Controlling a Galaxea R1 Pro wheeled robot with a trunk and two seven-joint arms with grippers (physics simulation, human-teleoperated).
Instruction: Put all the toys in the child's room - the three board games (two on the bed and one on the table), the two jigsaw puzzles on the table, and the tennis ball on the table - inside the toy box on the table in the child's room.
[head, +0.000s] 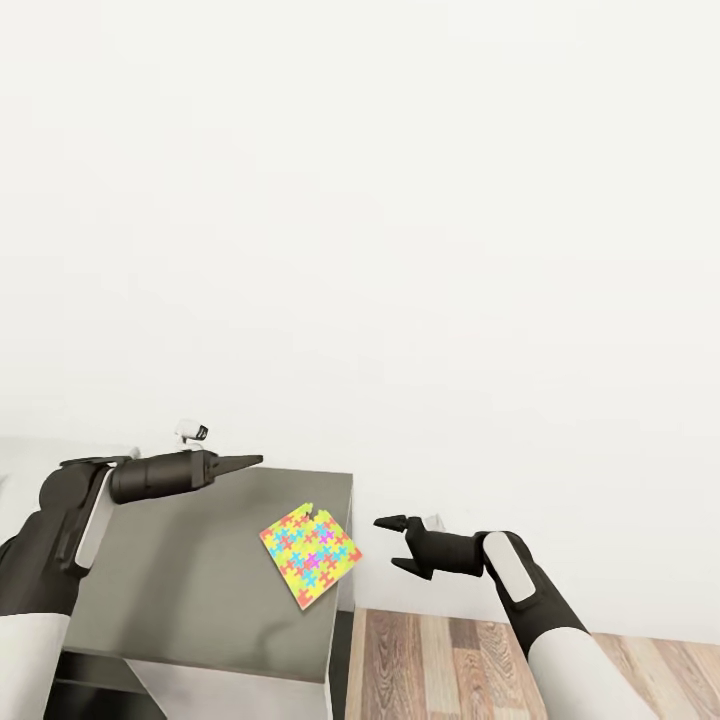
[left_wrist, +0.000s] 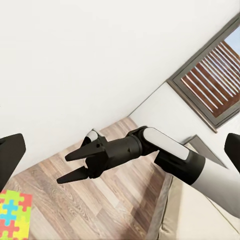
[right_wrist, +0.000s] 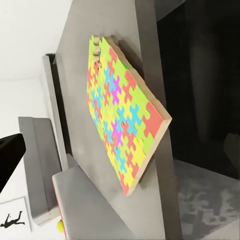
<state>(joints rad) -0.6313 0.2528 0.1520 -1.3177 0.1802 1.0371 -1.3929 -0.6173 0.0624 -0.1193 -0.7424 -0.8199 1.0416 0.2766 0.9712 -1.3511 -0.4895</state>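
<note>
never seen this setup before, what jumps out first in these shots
The brightly coloured jigsaw puzzle catches the eye first, lying at the right edge of the dark-grey table with one corner over the edge. The two dark arms frame it: the left gripper hangs over the table's far side, and the open right gripper is off the table to the puzzle's right, above the wood-plank floor.

Bright, even, sharp renders; soft shadows on the table (head: 200, 590), no glare.

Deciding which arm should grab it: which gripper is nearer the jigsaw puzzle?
Right. The right gripper hangs open just off the table's edge beside the jigsaw puzzle; the left gripper is above the table, farther back.
</note>
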